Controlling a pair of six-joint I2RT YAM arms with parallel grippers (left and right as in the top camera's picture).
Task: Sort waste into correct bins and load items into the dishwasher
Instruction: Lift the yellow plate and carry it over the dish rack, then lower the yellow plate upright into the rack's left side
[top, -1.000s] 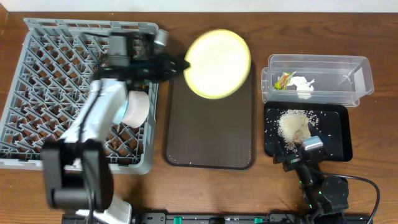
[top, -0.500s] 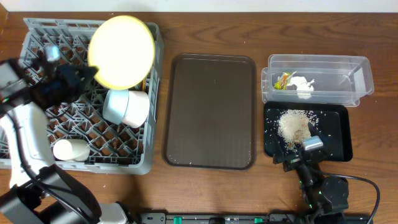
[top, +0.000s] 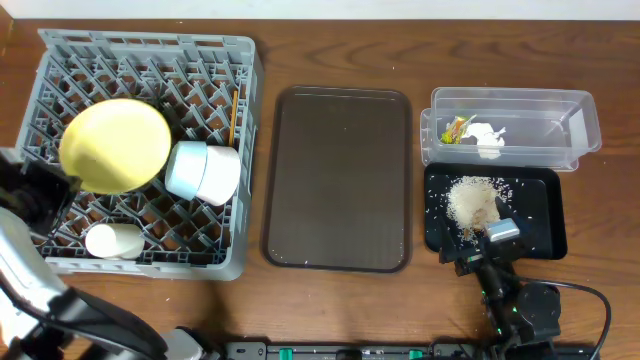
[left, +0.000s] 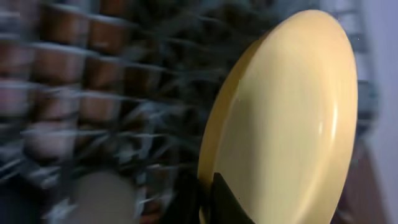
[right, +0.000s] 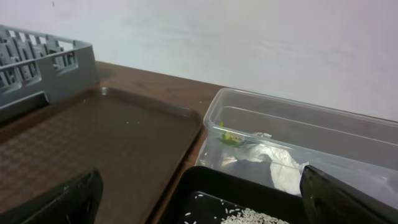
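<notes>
The left end effector (left: 222, 200) is clamped on the rim of the pale-yellow plate (top: 115, 145), held tilted over the dish rack (top: 130, 45). The right end effector (right: 202, 202) is spread wide, the black tray (top: 545, 215) directly before it.

The left wrist view is badly blurred: the dish rack (left: 93, 81) behind the pale-yellow plate (left: 292, 124) is only streaks, and a pale round shape (left: 102, 199) at lower left cannot be identified. The plate's lower rim and both left fingers (left: 227, 202) run off the bottom edge. Overhead, those fingers show blurred at the plate's left rim, and the left arm (top: 18, 255) is cut by the frame. The right fingers (right: 56, 202) are clipped at the right wrist view's bottom corners.
</notes>
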